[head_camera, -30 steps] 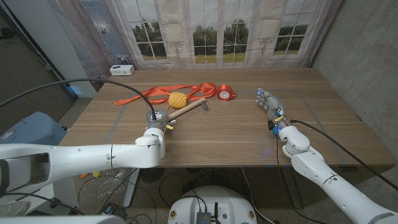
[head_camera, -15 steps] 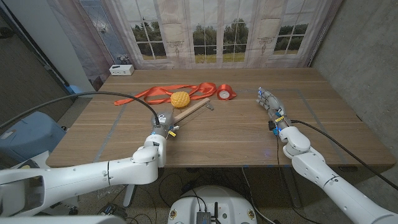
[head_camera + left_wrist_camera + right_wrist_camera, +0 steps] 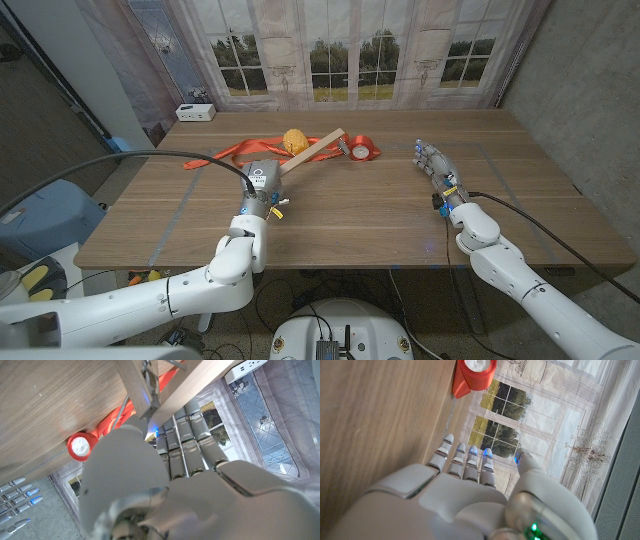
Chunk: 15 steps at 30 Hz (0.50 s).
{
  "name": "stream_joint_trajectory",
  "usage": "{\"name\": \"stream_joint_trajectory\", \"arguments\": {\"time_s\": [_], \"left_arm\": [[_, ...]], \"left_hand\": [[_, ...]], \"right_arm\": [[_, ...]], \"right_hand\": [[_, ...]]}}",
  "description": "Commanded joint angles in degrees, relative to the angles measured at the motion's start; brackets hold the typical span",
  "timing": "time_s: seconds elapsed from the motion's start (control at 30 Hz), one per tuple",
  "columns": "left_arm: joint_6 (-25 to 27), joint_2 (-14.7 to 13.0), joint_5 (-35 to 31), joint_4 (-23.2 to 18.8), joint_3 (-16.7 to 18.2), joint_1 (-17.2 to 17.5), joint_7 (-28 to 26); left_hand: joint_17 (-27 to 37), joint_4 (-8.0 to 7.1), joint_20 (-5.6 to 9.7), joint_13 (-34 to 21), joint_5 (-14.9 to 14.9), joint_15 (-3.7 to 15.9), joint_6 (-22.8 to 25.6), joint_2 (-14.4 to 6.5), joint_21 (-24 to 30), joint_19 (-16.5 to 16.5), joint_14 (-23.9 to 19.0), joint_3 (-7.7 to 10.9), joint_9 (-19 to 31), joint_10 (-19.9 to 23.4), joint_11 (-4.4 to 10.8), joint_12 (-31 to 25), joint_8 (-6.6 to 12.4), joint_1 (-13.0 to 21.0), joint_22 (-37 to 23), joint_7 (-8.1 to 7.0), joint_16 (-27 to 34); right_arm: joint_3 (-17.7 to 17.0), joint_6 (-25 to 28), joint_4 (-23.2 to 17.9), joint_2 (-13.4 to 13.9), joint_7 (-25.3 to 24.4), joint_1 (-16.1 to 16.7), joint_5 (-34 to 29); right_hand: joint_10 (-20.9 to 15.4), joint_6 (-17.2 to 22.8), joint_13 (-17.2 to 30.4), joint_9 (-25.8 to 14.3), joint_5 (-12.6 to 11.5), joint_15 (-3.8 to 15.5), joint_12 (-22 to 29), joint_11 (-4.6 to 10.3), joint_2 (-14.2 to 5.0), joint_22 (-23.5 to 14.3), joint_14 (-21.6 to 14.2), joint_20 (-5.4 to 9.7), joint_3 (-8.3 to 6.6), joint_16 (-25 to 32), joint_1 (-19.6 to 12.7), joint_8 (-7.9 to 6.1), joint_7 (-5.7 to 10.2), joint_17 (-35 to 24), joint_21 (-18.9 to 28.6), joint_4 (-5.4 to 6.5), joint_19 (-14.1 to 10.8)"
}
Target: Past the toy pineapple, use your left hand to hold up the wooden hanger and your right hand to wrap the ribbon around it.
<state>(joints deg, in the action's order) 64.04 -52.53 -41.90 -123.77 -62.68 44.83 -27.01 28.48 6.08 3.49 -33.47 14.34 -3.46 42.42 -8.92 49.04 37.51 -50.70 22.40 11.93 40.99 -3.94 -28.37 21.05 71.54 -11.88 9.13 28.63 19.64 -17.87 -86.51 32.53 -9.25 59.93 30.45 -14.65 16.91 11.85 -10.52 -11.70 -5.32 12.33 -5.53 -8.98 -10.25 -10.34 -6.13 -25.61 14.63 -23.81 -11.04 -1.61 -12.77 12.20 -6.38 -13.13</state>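
Observation:
My left hand (image 3: 262,182) grips one end of the wooden hanger (image 3: 315,150) and holds it tilted up off the table, its far end rising beside the yellow toy pineapple (image 3: 293,140). In the left wrist view the hanger (image 3: 200,380) crosses over my fingers (image 3: 187,435), with its metal hook (image 3: 150,382) hanging at the joint. The red ribbon (image 3: 235,152) trails on the table behind the pineapple and ends in a spool (image 3: 360,149), also seen as the spool (image 3: 80,446) and spool (image 3: 475,372). My right hand (image 3: 436,166) stays apart on the right, fingers straight and holding nothing.
A small white box (image 3: 194,112) sits at the table's back left corner. The wooden table (image 3: 380,220) stretches bare between my hands. A window backdrop (image 3: 350,50) closes off the far edge, and a blue object (image 3: 40,215) stands off the left side.
My left hand has risen and moved toward the pineapple, lifting the hanger from lying on the table to a raised tilt. The right hand has not moved.

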Motion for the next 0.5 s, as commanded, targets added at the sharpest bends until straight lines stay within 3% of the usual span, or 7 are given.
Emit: {"name": "stream_joint_trajectory", "arguments": {"time_s": [0.03, 0.17, 0.5], "left_arm": [[2.2, 0.9, -17.3, -1.0, 3.8, 5.0, 9.1], [3.1, 1.8, -23.4, -0.7, 5.1, 6.6, 12.4], [2.9, 6.2, -33.1, 1.7, 11.8, 13.5, 12.4]], "left_hand": [[0.6, -0.08, 3.19, -0.9, 2.4, 16.36, 7.8, -0.9, 0.7, -0.5, -9.8, -0.19, 12.6, 9.7, 10.02, -0.5, 4.54, 0.5, -0.2, -7.90, 0.2], [1.1, -0.22, 3.32, -1.6, 2.6, 16.40, 7.7, -0.8, 1.0, -0.8, -9.7, -0.34, 13.2, 9.4, 10.13, -0.7, 4.96, 0.5, -0.1, -8.19, 0.1], [2.5, -0.75, 3.98, -3.3, 3.2, 16.51, 7.5, -0.5, 2.1, -1.2, -10.0, -0.94, 14.9, 9.4, 11.41, -1.4, 6.10, 0.0, 0.0, -9.19, 0.0]], "right_arm": [[1.9, 11.6, -6.9, 4.7, -5.2, -1.8, -6.1], [3.3, 16.0, -8.2, 6.0, -5.4, -3.9, -8.4], [7.6, 25.1, -9.6, 7.3, -4.5, -9.7, -13.6]], "right_hand": [[-0.2, 0.8, 0.1, -0.2, -0.8, 0.78, 0.0, 0.84, 0.49, -0.2, -0.3, 0.11, -0.55, -0.2, -1.6, -0.41, 0.42, 0.2, 0.3, -1.27, -0.7], [-0.3, 0.8, 0.1, -0.2, -0.9, 0.92, 0.0, 1.12, 0.67, -0.2, -0.3, 0.18, -0.71, -0.3, -2.1, -0.42, 0.63, 0.4, 0.2, -1.75, -0.6], [-0.4, 1.0, 0.1, -0.2, -1.3, 1.48, 0.0, 1.69, 0.79, -0.2, -0.3, 0.34, -1.07, -0.6, -3.2, -0.41, 1.00, 0.6, 0.1, -2.54, -0.6]]}}
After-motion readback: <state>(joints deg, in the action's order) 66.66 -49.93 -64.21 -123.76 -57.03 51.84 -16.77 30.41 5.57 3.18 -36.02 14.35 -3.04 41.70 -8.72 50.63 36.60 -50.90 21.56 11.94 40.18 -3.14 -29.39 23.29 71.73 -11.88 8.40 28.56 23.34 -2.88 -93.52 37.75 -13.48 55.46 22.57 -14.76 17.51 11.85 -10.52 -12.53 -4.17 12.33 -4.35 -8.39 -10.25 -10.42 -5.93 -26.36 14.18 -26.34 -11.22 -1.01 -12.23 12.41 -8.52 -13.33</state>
